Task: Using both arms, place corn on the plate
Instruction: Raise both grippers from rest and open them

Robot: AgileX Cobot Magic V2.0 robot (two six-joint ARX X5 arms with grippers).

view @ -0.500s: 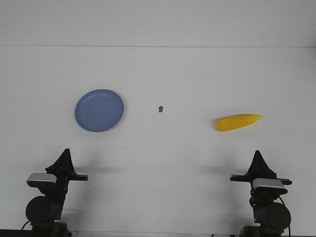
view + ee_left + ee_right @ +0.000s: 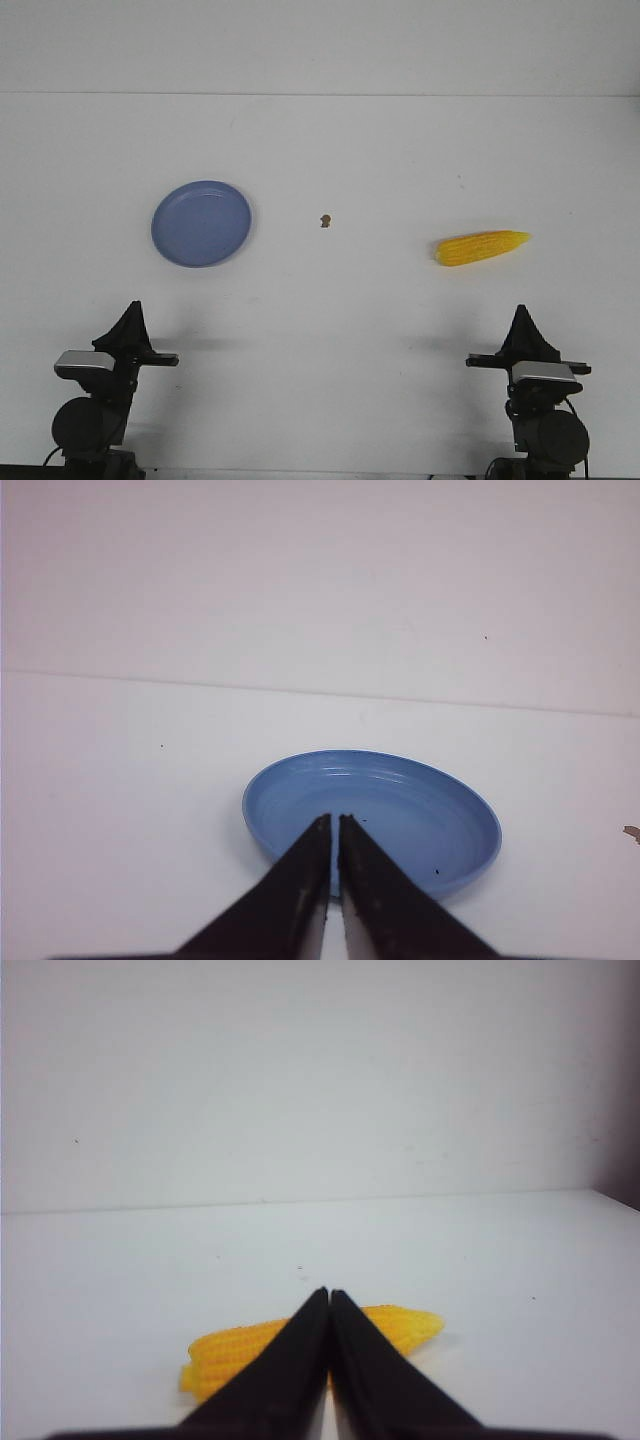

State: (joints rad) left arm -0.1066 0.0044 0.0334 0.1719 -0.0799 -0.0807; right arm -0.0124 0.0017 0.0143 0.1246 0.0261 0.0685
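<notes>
Still apart: corn and plate on the table

The corn [image 2: 481, 247] lay on the white table [image 2: 330, 150], right of centre, its tip pointing right. The blue plate [image 2: 201, 223] sat well apart on the left. A small brown speck [image 2: 325, 220] lay between them. Left claw [image 2: 133, 318] and right claw [image 2: 522, 322] were both pressed together, holding nothing, near the table's front edge.

A flat, matte white table [image 2: 330, 320] spans the front view, meeting a plain white back wall [image 2: 320, 45] along a straight horizontal edge. One small brown irregular speck [image 2: 325, 220] lies near the table's centre. Its material cannot be determined.
</notes>
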